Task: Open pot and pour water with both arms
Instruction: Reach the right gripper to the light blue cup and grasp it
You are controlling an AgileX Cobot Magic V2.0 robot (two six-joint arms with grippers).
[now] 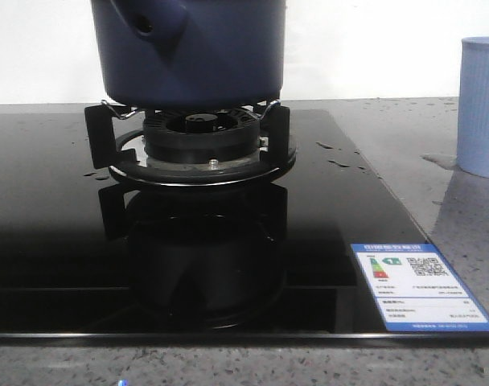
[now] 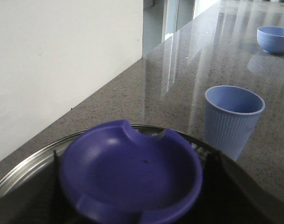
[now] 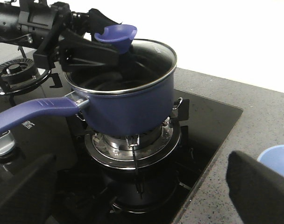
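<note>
The dark navy pot (image 1: 188, 48) stands on the burner grate (image 1: 200, 141); its handle socket (image 1: 148, 24) faces the front camera. In the right wrist view the pot (image 3: 132, 102) has a long blue handle (image 3: 34, 114) and a glass lid (image 3: 151, 56) lying on it. My left gripper (image 3: 115, 55) is shut on the lid's blue knob (image 3: 116, 33) from the side. The knob (image 2: 132, 172) fills the left wrist view between the dark fingers. My right gripper (image 3: 139, 186) hovers open before the burner, apart from the pot, holding nothing.
A pale-blue ribbed cup (image 1: 480, 104) stands on the grey counter right of the black glass hob (image 1: 51, 241). A blue bowl (image 2: 274, 38) sits far along the counter. A second burner (image 3: 13, 74) lies beyond the pot. Water drops (image 1: 341, 161) dot the hob.
</note>
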